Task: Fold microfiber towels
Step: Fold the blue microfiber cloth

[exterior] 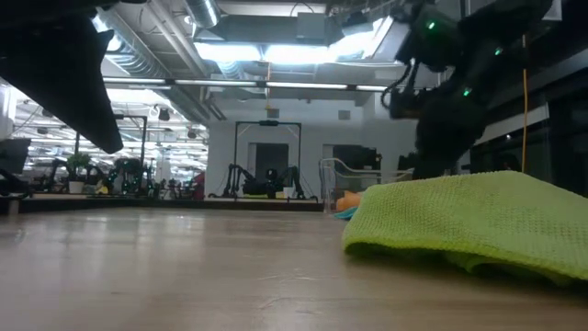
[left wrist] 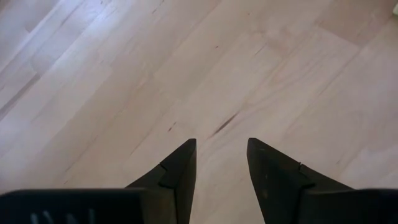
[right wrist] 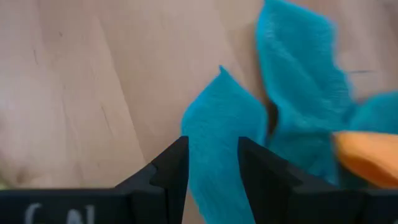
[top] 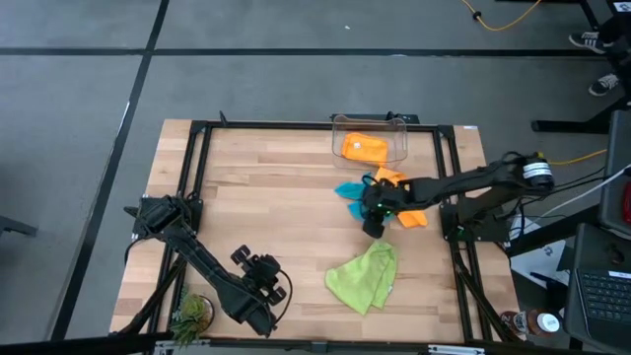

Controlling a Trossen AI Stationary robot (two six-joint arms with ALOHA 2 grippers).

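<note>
Right gripper (right wrist: 212, 163) on the teal towel (right wrist: 224, 134)

We see its jaws straddling teal cloth mid-table, beside an orange towel (top: 412, 218); our left gripper (left wrist: 221, 163) hovers over bare table (left wrist: 124, 74), jaws spread.

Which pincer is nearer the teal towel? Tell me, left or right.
Right. The right pincer is directly over the teal towel, its fingers straddling a raised fold. The left pincer sits far off at the table's near-left part, open above bare wood.
</note>
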